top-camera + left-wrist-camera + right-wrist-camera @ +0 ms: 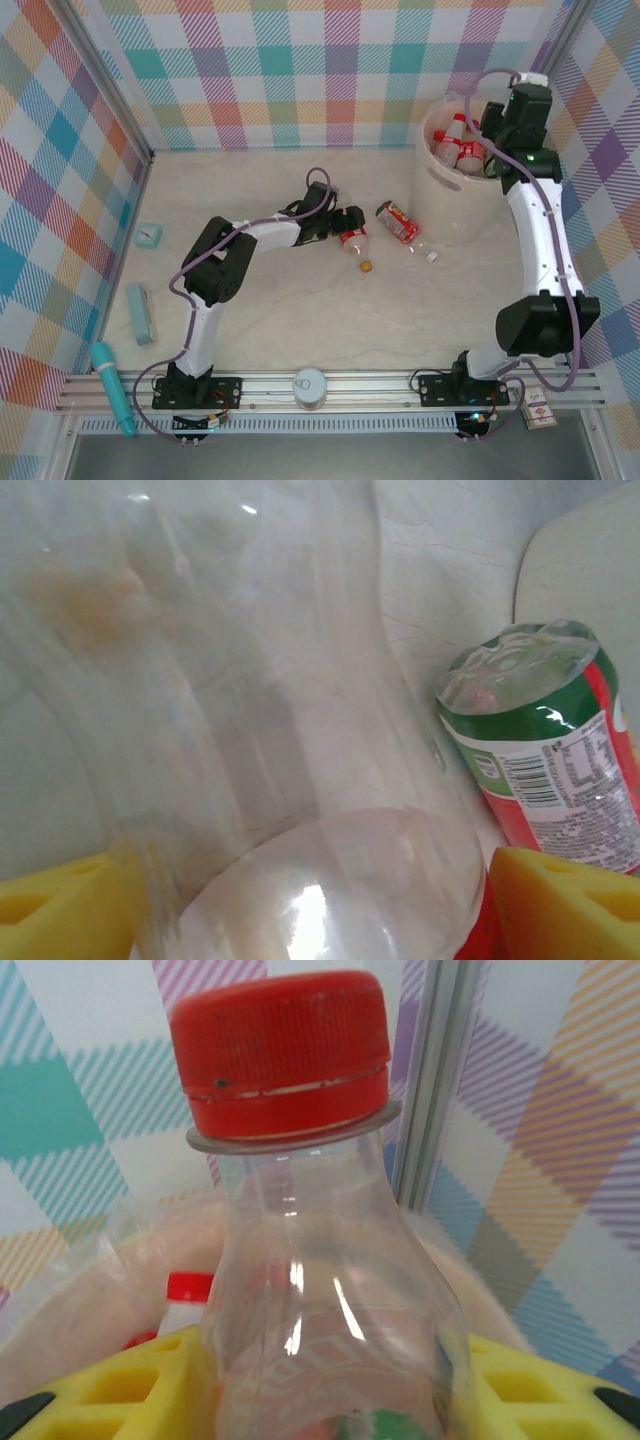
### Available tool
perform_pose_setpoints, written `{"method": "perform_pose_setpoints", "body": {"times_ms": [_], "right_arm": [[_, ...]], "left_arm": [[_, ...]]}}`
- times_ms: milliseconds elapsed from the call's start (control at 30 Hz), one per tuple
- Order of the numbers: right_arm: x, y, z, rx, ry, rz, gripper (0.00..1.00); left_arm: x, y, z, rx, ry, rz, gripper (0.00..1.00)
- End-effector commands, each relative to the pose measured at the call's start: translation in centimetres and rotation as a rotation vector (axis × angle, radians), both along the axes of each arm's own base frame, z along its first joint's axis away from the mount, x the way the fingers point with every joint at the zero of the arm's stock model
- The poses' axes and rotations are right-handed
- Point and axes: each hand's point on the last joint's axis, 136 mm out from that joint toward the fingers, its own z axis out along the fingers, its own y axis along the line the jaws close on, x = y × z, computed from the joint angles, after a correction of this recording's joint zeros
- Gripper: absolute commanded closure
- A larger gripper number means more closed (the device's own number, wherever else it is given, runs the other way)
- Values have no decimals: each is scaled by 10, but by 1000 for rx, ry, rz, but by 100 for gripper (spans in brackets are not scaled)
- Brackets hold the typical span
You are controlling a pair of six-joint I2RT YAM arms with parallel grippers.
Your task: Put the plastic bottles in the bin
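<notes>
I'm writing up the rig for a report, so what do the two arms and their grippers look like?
The left arm and right arm have white tubular links between bulky black joints, on black plates bolted to a silver rail. A lavender cable loops along each. The left gripper and right gripper have bright yellow fingers, the right's with square cut-outs.

- Bin stands far right on table.
- Binned bottles lie inside it.
- Held bottle sits upright above bin, in right gripper.
- First loose bottle lies just left of bin.
- Second loose bottle lies left of the first.

Overhead looking down on table, left wrist against clear bottle, right wrist above bin
</notes>
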Motion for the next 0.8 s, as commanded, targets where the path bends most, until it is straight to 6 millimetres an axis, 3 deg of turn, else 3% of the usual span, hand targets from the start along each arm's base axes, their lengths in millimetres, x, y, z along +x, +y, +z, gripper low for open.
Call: {"method": "perform_pose_setpoints", "body": {"times_ms": [0, 133, 233, 433, 500, 633, 767], "right_arm": [[10, 2, -20, 47, 64, 12, 61], [21, 1, -55, 69, 158, -4, 60], [24, 0, -78, 78, 212, -22, 57], [33, -2, -119, 85, 312, -34, 49], [34, -1, -122, 90, 334, -31, 43], [29, 5, -94, 103, 312, 2, 24], [11, 12, -44, 108, 262, 44, 13]], "left_arm": [[-2, 10, -22, 93, 22, 9, 18], [-3, 12, -21, 103, 15, 6, 24], [-5, 14, -9, 105, -11, -4, 28], [-5, 16, 36, 84, -109, -24, 33], [-6, 16, 55, 64, -142, -33, 33], [-11, 16, 85, 23, -192, -52, 34], [-19, 17, 113, -28, -244, -83, 34]]}}
